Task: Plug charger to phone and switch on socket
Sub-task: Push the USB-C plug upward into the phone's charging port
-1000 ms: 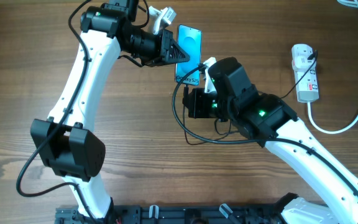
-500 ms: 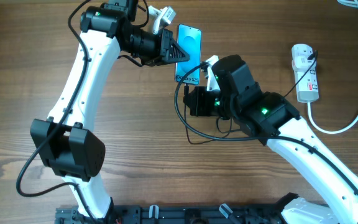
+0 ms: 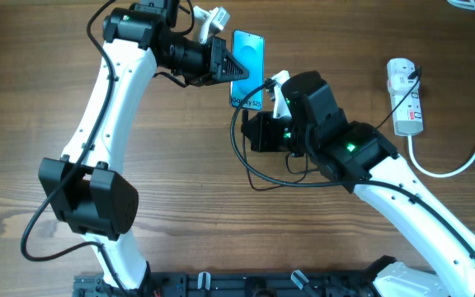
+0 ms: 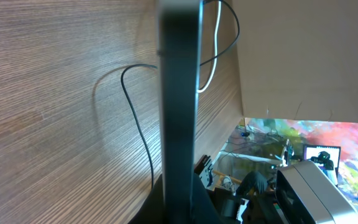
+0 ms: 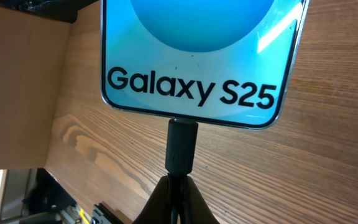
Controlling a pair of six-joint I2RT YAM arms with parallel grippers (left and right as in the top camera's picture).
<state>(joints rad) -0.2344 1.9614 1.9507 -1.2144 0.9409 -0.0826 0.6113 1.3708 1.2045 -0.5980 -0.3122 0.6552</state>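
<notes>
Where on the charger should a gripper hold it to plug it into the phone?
Grip the stiff black connector just behind its tip, coming end-on toward the phone's bottom edge, as the connector points there. The cable behind is thin and limp, so it would likely buckle.

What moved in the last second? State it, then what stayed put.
The teal-screened Galaxy smartphone in the left tool and the right tool holding the thin black charger cable's connector crept slightly toward the overhead view's top. Both grips held; the white power strip stayed put.
</notes>
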